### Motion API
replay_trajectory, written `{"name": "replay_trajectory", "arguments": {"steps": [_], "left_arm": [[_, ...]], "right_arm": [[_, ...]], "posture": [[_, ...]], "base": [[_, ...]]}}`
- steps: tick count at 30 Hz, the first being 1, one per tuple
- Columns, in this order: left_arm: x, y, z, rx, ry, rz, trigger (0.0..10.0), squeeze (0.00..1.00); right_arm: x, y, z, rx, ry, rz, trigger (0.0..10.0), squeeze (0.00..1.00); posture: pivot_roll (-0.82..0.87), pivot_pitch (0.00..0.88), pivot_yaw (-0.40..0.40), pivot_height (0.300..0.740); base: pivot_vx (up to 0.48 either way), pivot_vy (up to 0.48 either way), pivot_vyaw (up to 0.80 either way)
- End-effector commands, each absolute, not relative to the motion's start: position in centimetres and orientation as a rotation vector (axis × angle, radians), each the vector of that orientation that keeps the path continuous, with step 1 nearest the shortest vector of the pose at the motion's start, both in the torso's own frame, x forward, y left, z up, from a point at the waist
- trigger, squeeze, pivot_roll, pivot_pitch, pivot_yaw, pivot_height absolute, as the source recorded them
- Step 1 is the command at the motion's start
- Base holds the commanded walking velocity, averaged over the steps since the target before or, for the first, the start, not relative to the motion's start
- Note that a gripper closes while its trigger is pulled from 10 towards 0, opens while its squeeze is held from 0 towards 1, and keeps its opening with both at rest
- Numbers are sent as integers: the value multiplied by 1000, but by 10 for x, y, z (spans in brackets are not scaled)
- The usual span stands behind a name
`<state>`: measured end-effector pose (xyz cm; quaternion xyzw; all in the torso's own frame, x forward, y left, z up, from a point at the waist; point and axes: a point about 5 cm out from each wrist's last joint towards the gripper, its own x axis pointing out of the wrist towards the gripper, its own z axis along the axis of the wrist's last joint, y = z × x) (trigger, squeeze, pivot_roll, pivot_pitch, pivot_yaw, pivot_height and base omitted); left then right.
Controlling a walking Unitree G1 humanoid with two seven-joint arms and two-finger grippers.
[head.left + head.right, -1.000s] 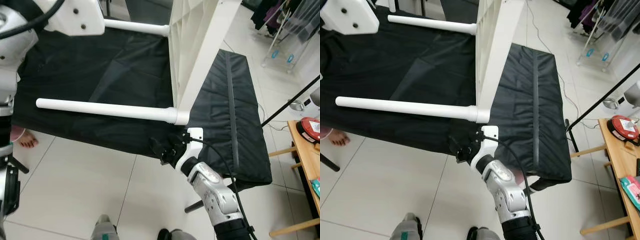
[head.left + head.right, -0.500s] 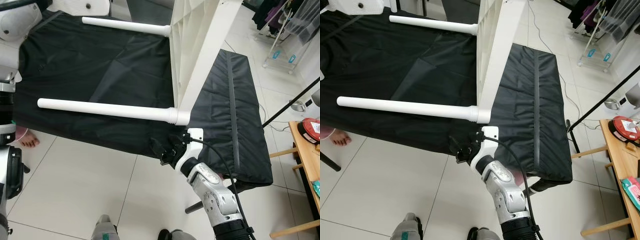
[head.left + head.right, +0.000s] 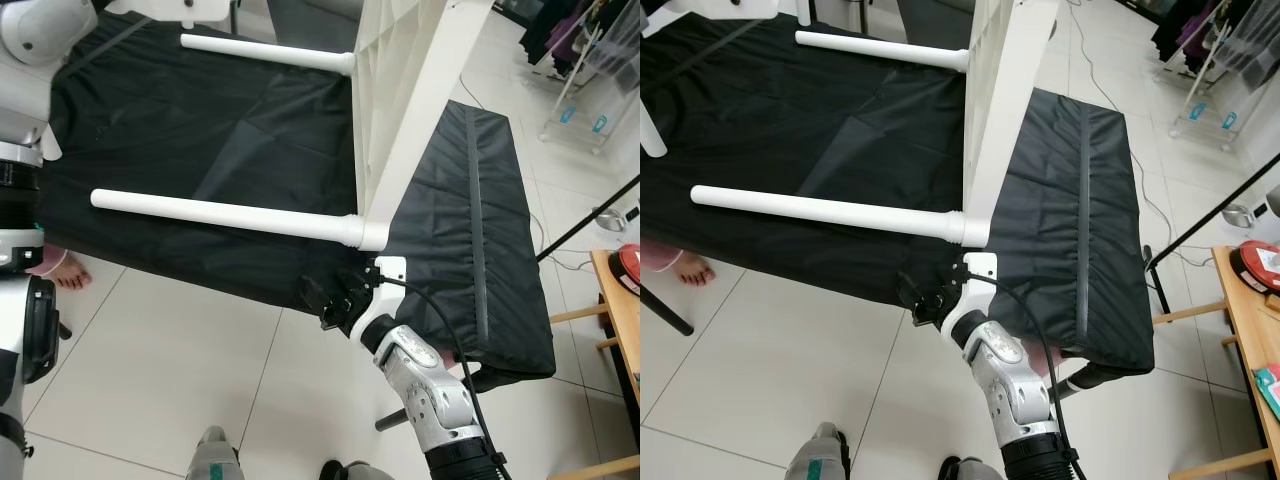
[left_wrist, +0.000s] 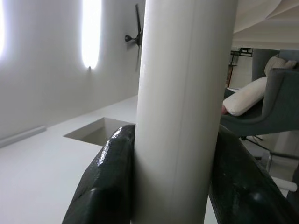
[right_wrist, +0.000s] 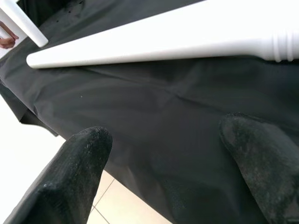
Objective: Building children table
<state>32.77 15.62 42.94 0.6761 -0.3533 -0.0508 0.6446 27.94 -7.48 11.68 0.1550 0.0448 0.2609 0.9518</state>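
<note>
A white children's table top (image 3: 400, 120) stands on its edge on a black cloth (image 3: 200, 130). Two white legs stick out from it to my left, a near leg (image 3: 220, 212) and a far leg (image 3: 265, 52). My right gripper (image 3: 322, 303) hangs open just below the near leg's joint, over the cloth's front edge; its fingers (image 5: 79, 154) have only cloth between them. In the left wrist view my left gripper (image 4: 173, 177) is shut on a thick white table leg (image 4: 182, 93), one black finger (image 4: 105, 182) on each side. My left arm (image 3: 30, 60) rises at the upper left.
A person's bare foot (image 3: 60, 270) rests on the tiled floor by the cloth's left end. A wooden table (image 3: 620, 300) stands at the right, with a black pole (image 3: 590, 215) slanting past it. A clothes rack (image 3: 590, 70) is at the far right.
The whole picture has shifted a little, so the camera moved. My left arm shows more at the left edge. The right gripper stays in the same spot, open.
</note>
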Motion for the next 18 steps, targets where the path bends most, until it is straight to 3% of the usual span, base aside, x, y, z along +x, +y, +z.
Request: {"name": "replay_trajectory", "arguments": {"steps": [1,18], "left_arm": [[307,159,468,1134,-1164,188,0,0],[304,161,481,747,-1218,178,0,0]], "right_arm": [[278,-77,107,322,124,511,10000,0],[287,-71,112,348,107,496,10000,0]], "posture": [[277,109,-107,740],[266,103,-106,740]], "base": [[0,0,0],[0,0,0]]}}
